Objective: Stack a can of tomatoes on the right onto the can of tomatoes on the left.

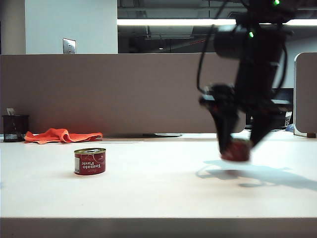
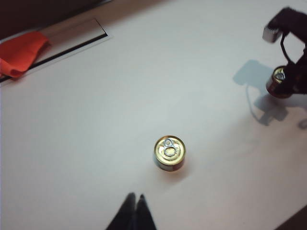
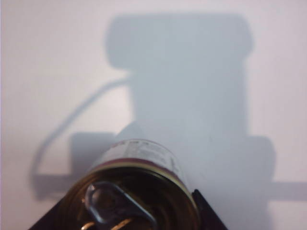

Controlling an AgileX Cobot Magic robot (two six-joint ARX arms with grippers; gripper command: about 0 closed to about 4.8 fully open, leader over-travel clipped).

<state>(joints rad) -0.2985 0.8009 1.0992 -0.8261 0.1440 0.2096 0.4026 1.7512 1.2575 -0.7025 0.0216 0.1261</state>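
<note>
The left can of tomatoes (image 1: 89, 161) stands upright on the white table (image 1: 158, 198), red label, gold pull-tab lid; the left wrist view shows it from above (image 2: 169, 152). My left gripper (image 2: 135, 197) hovers well away from it, fingers pressed together, empty. My right gripper (image 1: 237, 145) is shut on the right can of tomatoes (image 1: 236, 150), which hangs just above the table with its shadow beneath. In the right wrist view that can (image 3: 144, 182) fills the gap between the dark fingers (image 3: 207, 213). The left wrist view also catches the held can (image 2: 278, 80).
An orange cloth (image 1: 62, 135) lies at the table's back left beside a black mesh cup (image 1: 15, 128). A grey partition (image 1: 124, 89) runs behind the table. A flat dark object (image 1: 161, 134) rests at the back edge.
</note>
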